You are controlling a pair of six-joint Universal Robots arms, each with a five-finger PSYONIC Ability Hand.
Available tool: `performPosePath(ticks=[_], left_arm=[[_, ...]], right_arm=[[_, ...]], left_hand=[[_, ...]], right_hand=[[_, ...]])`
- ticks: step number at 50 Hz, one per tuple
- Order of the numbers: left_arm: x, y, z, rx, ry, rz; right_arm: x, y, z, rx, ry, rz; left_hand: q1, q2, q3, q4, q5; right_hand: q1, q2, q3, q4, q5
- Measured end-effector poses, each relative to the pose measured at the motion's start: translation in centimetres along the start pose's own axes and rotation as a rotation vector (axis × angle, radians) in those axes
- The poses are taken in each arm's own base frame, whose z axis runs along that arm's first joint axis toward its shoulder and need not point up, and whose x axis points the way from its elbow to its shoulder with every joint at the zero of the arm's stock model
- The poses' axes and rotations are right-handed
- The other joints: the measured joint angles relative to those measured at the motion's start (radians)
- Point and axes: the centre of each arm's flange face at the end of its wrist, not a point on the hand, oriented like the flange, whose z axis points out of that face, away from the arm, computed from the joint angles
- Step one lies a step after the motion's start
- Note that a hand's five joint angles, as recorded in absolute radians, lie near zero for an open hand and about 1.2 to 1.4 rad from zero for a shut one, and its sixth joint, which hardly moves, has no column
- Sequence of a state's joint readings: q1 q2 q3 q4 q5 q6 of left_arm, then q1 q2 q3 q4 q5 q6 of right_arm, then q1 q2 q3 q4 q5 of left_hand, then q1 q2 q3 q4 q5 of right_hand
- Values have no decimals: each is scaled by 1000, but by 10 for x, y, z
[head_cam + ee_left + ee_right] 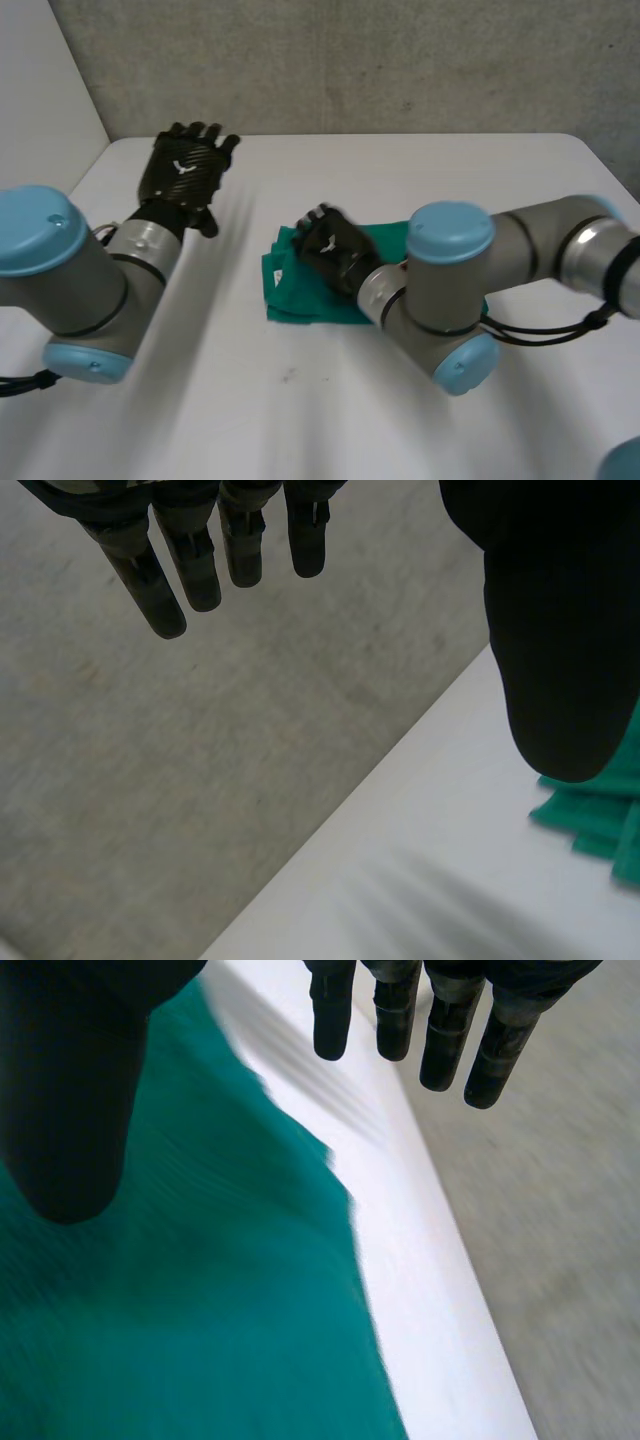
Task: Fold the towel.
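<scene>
Over the green towel hangs the right hand — fingers straight

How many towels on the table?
1. The towel lies on the table, partly under the right hand; the right arm covers one edge, so another could be hidden.

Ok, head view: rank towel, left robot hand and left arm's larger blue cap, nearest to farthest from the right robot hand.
1. towel, directly beneath the right robot hand.
2. left robot hand, across the table.
3. left arm's larger blue cap, far left.
</scene>
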State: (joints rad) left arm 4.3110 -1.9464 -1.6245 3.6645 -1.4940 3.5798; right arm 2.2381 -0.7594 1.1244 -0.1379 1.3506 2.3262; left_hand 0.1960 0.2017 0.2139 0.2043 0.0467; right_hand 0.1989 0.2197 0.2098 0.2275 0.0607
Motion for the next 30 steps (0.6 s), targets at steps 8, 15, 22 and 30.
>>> performPosePath(ticks=[8, 15, 22, 30], left_arm=[[36, -19, 4, 63, 85, -71], [82, -23, 7, 68, 194, -154], [93, -10, 9, 17, 215, -156], [84, -5, 6, -23, 178, -152]], right_arm=[[61, 20, -29, -114, 166, 278], [82, 76, -68, -290, 234, 519], [83, 122, -87, -425, 256, 542], [95, 141, -85, -424, 324, 512]], left_hand=[[0, 0, 0, 0, 0], [0, 0, 0, 0, 0], [0, 0, 0, 0, 0], [0, 0, 0, 0, 0]], right_hand=[[0, 0, 0, 0, 0], [0, 0, 0, 0, 0], [296, 307, 311, 300, 289], [699, 953, 969, 959, 895]])
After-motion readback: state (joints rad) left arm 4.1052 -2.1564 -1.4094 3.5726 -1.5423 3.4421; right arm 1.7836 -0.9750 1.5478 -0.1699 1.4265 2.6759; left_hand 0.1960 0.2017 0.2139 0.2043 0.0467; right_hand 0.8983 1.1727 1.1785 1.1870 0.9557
